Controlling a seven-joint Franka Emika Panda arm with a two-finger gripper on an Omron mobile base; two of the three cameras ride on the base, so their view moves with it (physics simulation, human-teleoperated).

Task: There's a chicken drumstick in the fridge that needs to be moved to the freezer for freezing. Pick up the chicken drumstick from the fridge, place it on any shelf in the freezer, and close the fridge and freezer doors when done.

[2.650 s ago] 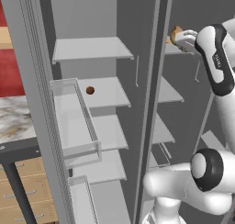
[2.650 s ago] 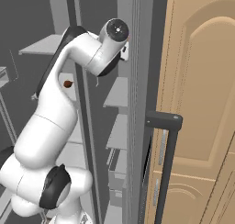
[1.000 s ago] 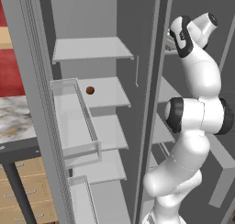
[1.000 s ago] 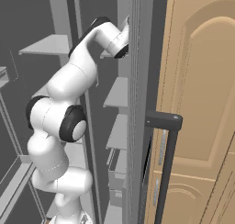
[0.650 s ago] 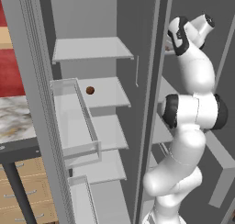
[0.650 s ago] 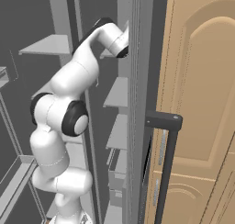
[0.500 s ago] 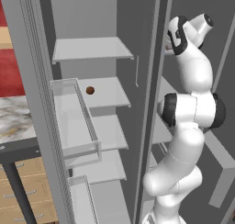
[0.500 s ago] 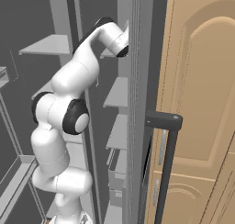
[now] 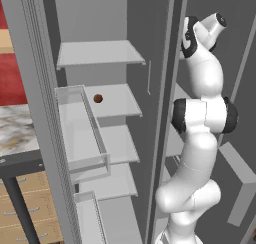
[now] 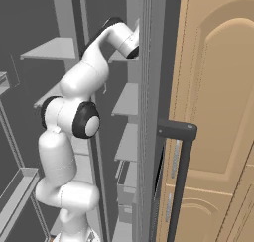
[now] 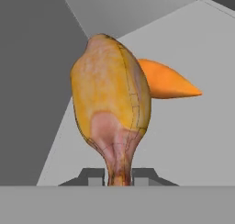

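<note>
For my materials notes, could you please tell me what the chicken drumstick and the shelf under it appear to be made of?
The chicken drumstick looks like cooked meat: matte golden-orange skin, mottled, with a paler pinkish patch toward its narrow end. The shelf looks like smooth, matte pale grey plastic or painted metal: flat, uniform, with no grain; which one cannot be told.

Chicken drumstick (image 11: 111, 106) seemingly above freezer shelf (image 11: 193, 126)

— Any writing to read here, a label, a brand, a number?

— None. The fridge (image 9: 100, 53) shelves are plain grey, the door bin (image 9: 82, 133) is clear and unmarked, and the wooden door (image 10: 218, 112) carries no sign.

— And up close, on the chicken drumstick (image 11: 112, 103)?

— Only its skin, golden with a pink patch. No tag, no print.
</note>
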